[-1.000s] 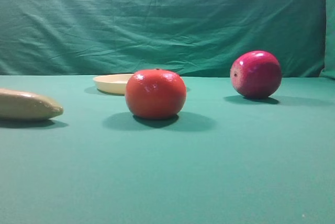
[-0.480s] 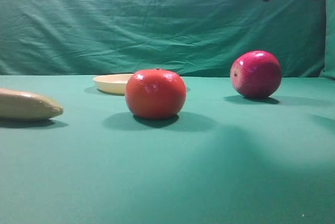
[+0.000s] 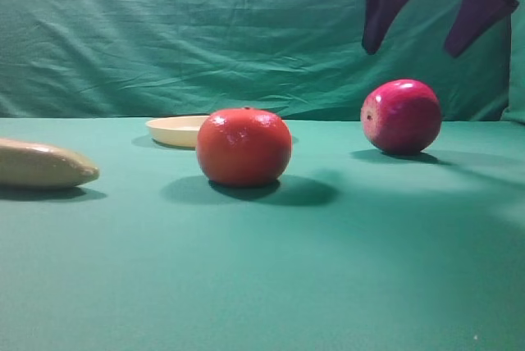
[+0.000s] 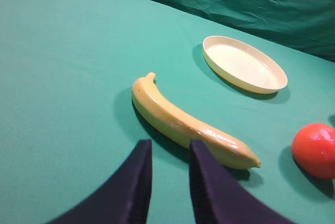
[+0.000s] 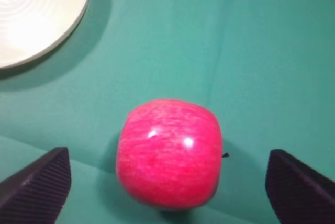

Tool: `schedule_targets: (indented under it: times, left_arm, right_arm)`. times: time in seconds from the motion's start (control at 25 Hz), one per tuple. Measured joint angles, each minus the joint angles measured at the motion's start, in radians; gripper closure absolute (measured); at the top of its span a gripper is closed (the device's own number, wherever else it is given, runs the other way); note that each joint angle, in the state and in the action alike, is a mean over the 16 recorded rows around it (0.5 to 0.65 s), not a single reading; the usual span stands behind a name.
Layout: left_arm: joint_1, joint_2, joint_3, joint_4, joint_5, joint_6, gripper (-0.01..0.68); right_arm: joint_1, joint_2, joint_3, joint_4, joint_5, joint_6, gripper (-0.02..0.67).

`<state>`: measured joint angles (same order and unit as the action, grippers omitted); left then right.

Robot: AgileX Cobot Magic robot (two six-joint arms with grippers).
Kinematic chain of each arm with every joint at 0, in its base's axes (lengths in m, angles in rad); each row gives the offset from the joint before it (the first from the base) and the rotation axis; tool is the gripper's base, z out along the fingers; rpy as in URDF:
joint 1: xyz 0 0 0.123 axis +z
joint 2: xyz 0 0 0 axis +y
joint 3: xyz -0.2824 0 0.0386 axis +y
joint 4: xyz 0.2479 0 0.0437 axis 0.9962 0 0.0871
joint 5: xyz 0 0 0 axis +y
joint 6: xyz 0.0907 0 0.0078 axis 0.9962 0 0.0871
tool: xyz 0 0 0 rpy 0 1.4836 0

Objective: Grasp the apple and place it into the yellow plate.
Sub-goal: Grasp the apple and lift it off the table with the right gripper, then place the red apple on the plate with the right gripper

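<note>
The magenta-pink apple (image 3: 400, 116) rests on the green cloth at the right. My right gripper (image 3: 412, 47) hangs open in the air just above it, not touching. In the right wrist view the apple (image 5: 168, 153) lies between and below the two spread fingertips (image 5: 36, 187). The yellow plate (image 3: 176, 129) sits empty at the back left of centre; it also shows in the right wrist view (image 5: 31, 14) and the left wrist view (image 4: 243, 64). My left gripper (image 4: 168, 148) shows only in its wrist view, jaws nearly together and holding nothing, above the cloth near the banana.
A large orange-red round fruit (image 3: 244, 146) stands in the middle, in front of the plate; the left wrist view shows it too (image 4: 315, 150). A pale yellow banana (image 3: 41, 164) lies at the left (image 4: 188, 124). A green curtain hangs behind the table.
My right gripper came down into view from the top right, open, and now hangs above the apple. The apple, plate and other fruit have not moved.
</note>
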<state>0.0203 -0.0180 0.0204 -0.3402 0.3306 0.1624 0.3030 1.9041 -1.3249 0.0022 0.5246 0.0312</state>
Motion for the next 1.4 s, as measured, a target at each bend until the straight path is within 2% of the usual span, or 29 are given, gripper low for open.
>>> schedule_targets:
  times: [0.52, 0.96, 1.4]
  left_arm:
    - [0.000, 0.000, 0.000, 0.000, 0.000, 0.000, 0.516]
    - [0.000, 0.000, 0.000, 0.000, 0.000, 0.000, 0.516]
    - [0.000, 0.000, 0.000, 0.000, 0.000, 0.000, 0.516]
  right_arm:
    - [0.013, 0.076, -0.136, 0.000, 0.047, -0.005, 0.165]
    - [0.130, 0.117, -0.371, 0.000, 0.002, -0.081, 0.167]
    - [0.250, 0.264, -0.423, 0.000, -0.213, -0.135, 0.167]
